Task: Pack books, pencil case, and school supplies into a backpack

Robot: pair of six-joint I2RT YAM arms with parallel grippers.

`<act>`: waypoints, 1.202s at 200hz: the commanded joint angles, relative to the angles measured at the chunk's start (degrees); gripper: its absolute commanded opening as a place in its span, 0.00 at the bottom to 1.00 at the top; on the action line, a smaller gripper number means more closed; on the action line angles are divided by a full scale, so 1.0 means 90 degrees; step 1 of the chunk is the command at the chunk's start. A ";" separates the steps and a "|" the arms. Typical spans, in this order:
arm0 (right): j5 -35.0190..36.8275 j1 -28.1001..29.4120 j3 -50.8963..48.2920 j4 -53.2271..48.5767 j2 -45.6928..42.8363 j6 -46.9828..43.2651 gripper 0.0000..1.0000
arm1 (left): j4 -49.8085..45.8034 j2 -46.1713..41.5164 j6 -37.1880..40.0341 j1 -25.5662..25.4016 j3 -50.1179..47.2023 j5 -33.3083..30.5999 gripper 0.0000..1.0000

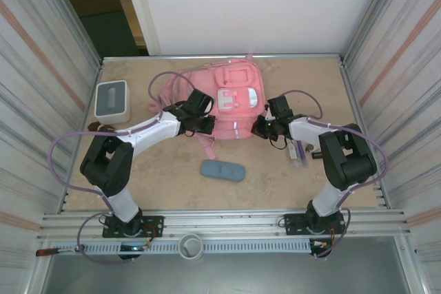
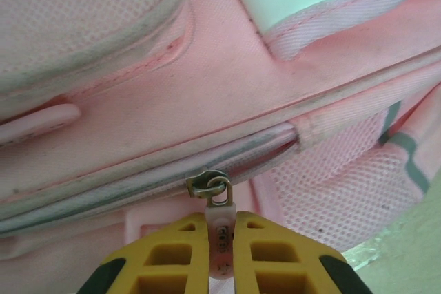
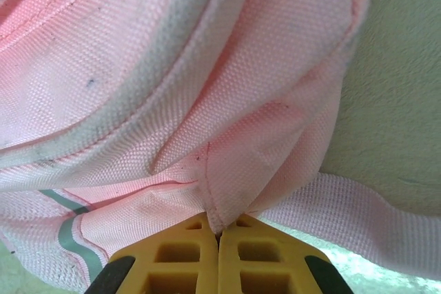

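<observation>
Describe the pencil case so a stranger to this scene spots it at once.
Start at the big pink backpack lying mid-table. Just nearer the arm bases than it, alone on the tabletop, lies the pencil case. It is the only blue-grey, round-ended oblong pouch; the white box at the left is squarish.

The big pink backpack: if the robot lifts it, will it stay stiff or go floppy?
Probably floppy: the soft pink fabric backpack bunches into folds where the right tool pinches it. It looks fairly flat, so it is likely light. Its woven cloth looks grippy, not slippery.
</observation>
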 commanded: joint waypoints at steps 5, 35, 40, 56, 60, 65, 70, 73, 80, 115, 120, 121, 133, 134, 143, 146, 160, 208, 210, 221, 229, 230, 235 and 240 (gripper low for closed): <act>0.0761 -0.0220 0.0134 -0.0326 -0.0223 -0.0316 0.00 | -0.0544 -0.0364 0.0259 0.0059 0.0083 -0.0654 0.00; 0.0929 -0.0285 0.0142 -0.0487 -0.0325 -0.0474 0.00 | -0.0688 -0.0390 0.0309 0.0131 0.0088 -0.0873 0.00; 0.0950 -0.0299 0.0146 -0.0506 -0.0339 -0.0497 0.00 | -0.0696 -0.0393 0.0311 0.0148 0.0067 -0.0888 0.00; 0.0980 -0.0349 0.0167 -0.0602 -0.0372 -0.0590 0.00 | -0.0745 -0.0423 0.0333 0.0252 0.0000 -0.0979 0.00; 0.0987 -0.0373 0.0176 -0.0625 -0.0375 -0.0613 0.00 | -0.0765 -0.0432 0.0342 0.0290 -0.0021 -0.1004 0.00; 0.0979 -0.0408 0.0194 -0.0659 -0.0381 -0.0640 0.00 | -0.0776 -0.0452 0.0343 0.0331 -0.0051 -0.1034 0.00; 0.0968 -0.0446 0.0206 -0.0691 -0.0384 -0.0669 0.00 | -0.0783 -0.0474 0.0353 0.0378 -0.0085 -0.1047 0.00; 0.0960 -0.0467 0.0220 -0.0709 -0.0387 -0.0687 0.00 | -0.0785 -0.0487 0.0361 0.0407 -0.0109 -0.1056 0.00; 0.0939 -0.0524 0.0257 -0.0753 -0.0390 -0.0728 0.00 | -0.0802 -0.0525 0.0359 0.0481 -0.0151 -0.1077 0.00; 0.0690 -0.0678 0.0568 -0.0906 -0.0333 -0.0940 0.00 | -0.0844 -0.0617 0.0449 0.0651 -0.0215 -0.0863 0.00; 0.0638 -0.0688 0.0621 -0.0917 -0.0300 -0.0967 0.00 | -0.0844 -0.0617 0.0450 0.0651 -0.0197 -0.0773 0.00; 0.0631 -0.0694 0.0638 -0.0925 -0.0297 -0.0973 0.00 | -0.0844 -0.0617 0.0450 0.0651 -0.0201 -0.0755 0.00; 0.0546 -0.0741 0.0796 -0.0975 -0.0215 -0.1026 0.00 | -0.0806 -0.0617 0.0437 0.0642 -0.0194 -0.0500 0.00; 0.0540 -0.0745 0.0809 -0.0978 -0.0210 -0.1031 0.00 | -0.0801 -0.0617 0.0439 0.0637 -0.0190 -0.0477 0.00; 0.0490 -0.0802 0.0950 -0.1052 -0.0137 -0.1089 0.00 | -0.0767 -0.0616 0.0413 0.0609 -0.0179 -0.0286 0.00; 0.0471 -0.0825 0.1008 -0.1096 -0.0101 -0.1105 0.00 | -0.0748 -0.0609 0.0399 0.0601 -0.0177 -0.0225 0.00; 0.0327 -0.0954 0.1332 -0.1313 0.0083 -0.1178 0.00 | -0.0686 -0.0561 0.0340 0.0480 -0.0114 0.0064 0.00; 0.0230 -0.1100 0.1871 -0.1866 -0.0031 -0.1231 0.22 | -0.0337 -0.0258 -0.0026 0.0086 0.0225 0.0608 0.00; 0.0220 -0.1100 0.1841 -0.1878 -0.0060 -0.1220 0.24 | -0.0331 -0.0239 -0.0030 0.0078 0.0244 0.0617 0.00; 0.0089 -0.1101 0.1575 -0.1859 -0.0294 -0.1076 0.34 | -0.0326 -0.0167 -0.0039 -0.0003 0.0361 0.0651 0.00; -0.0078 -0.1091 0.1283 -0.1736 -0.0464 -0.0871 0.40 | -0.0318 -0.0123 -0.0029 -0.0053 0.0422 0.0655 0.00; -0.0103 -0.1091 0.1238 -0.1720 -0.0486 -0.0842 0.40 | -0.0317 -0.0116 -0.0028 -0.0057 0.0430 0.0652 0.00; -0.0257 -0.1074 0.1007 -0.1538 -0.0585 -0.0673 0.44 | -0.0324 -0.0087 -0.0016 -0.0083 0.0460 0.0652 0.00; -0.0464 -0.1044 0.0778 -0.1304 -0.0666 -0.0489 0.48 | -0.0314 -0.0067 -0.0010 -0.0093 0.0479 0.0655 0.00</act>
